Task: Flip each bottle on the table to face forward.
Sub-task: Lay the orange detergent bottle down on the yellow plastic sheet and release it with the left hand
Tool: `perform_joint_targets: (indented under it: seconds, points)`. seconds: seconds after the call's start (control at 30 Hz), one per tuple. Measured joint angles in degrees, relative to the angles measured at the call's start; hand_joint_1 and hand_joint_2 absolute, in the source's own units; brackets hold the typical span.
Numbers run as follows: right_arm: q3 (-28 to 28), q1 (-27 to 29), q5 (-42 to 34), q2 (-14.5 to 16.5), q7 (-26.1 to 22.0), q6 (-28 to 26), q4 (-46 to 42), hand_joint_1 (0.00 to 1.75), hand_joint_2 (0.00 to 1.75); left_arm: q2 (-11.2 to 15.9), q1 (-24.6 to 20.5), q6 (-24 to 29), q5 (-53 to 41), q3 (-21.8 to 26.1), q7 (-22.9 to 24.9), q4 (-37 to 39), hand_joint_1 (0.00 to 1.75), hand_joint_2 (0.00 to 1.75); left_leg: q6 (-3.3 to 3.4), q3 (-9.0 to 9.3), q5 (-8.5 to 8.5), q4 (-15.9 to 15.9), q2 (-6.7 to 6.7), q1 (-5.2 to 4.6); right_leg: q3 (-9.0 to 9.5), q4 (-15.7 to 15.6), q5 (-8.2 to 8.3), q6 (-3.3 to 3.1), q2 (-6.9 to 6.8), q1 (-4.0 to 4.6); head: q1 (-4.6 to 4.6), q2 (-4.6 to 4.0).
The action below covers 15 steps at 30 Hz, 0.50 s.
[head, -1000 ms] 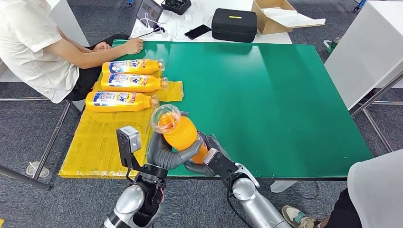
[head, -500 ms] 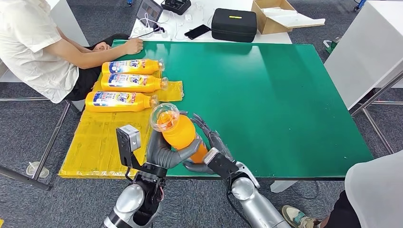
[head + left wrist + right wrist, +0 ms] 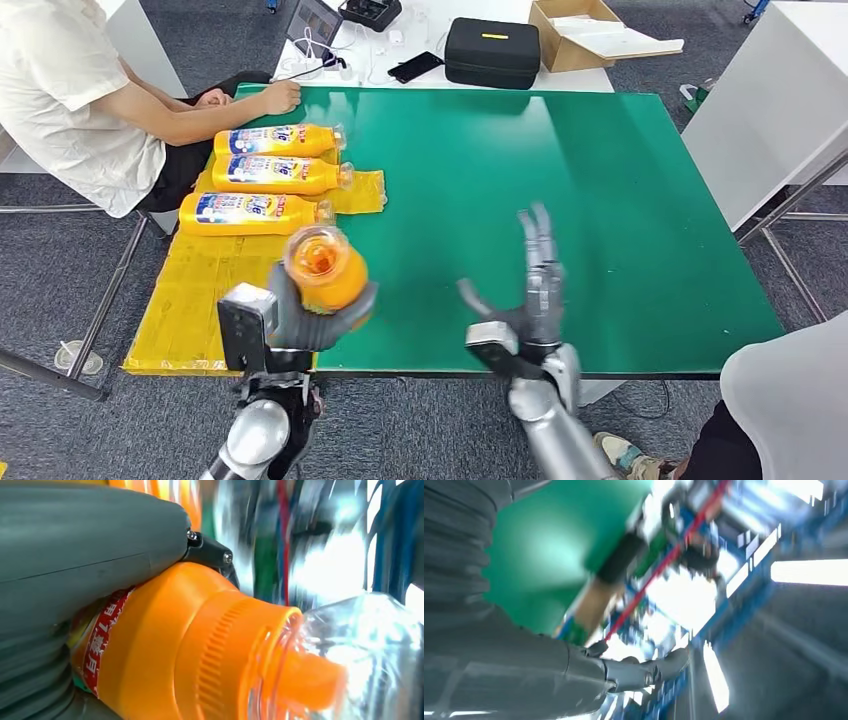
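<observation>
Now the right hand (image 3: 527,300) has let go and swung clear, fingers spread wide, holding nothing. Your left hand (image 3: 312,312) alone grips the bottle (image 3: 325,268), cap end toward the camera, above the worktop (image 3: 560,190) edge. Handover looks done, so next is laying it down. Three bottles (image 3: 262,177) lie on the yellow sheet (image 3: 215,300) just ahead of the left hand; a person's fist (image 3: 280,96) rests beyond them.

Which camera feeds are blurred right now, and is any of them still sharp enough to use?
Head view: sharp except for the moving hands, with soft glare on the green table. Left wrist view: held bottle crisp, background smeared. Right wrist view: hand fairly clear, background motion-blurred, with blown-out highlights.
</observation>
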Motion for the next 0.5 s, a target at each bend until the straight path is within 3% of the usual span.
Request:
perform_joint_targets:
  seconds: [0.1,0.2,0.3,0.5]
  points:
    - [-4.5,1.2,-1.6,0.8,-1.2,-0.1,-4.5,0.0,1.75,1.4,-0.4,7.0,-16.8,2.0,3.4,1.0,1.75,1.75,-0.02,0.01,0.01,0.0,0.0,0.01,0.0,0.0,-0.01,-0.01,-0.01,0.01,-0.01,0.0]
    - [-5.8,1.6,-3.8,1.0,-1.3,-0.1,-7.0,0.0,1.75,2.4,-2.1,7.5,-27.7,4.9,7.1,5.1,1.75,1.75,-0.06,0.02,0.05,0.0,0.01,0.03,-0.01,0.0,0.0,-0.03,0.0,0.04,-0.01,0.0]
    - [-5.8,1.5,-6.3,1.1,-1.4,-0.1,-7.3,0.0,1.75,2.9,-5.1,7.7,-32.9,8.0,8.5,12.1,1.75,1.75,-0.06,0.03,0.13,0.0,0.02,0.03,-0.02,0.0,0.03,-0.04,0.0,0.04,-0.01,0.0]
    - [-5.8,1.5,-7.5,1.3,-1.4,-0.1,-7.4,0.0,1.75,3.3,-9.2,8.1,-34.8,12.2,8.8,22.3,1.75,1.75,-0.05,0.01,0.2,0.0,0.01,0.02,-0.01,0.1,0.05,-0.04,-0.01,0.03,-0.01,0.0]
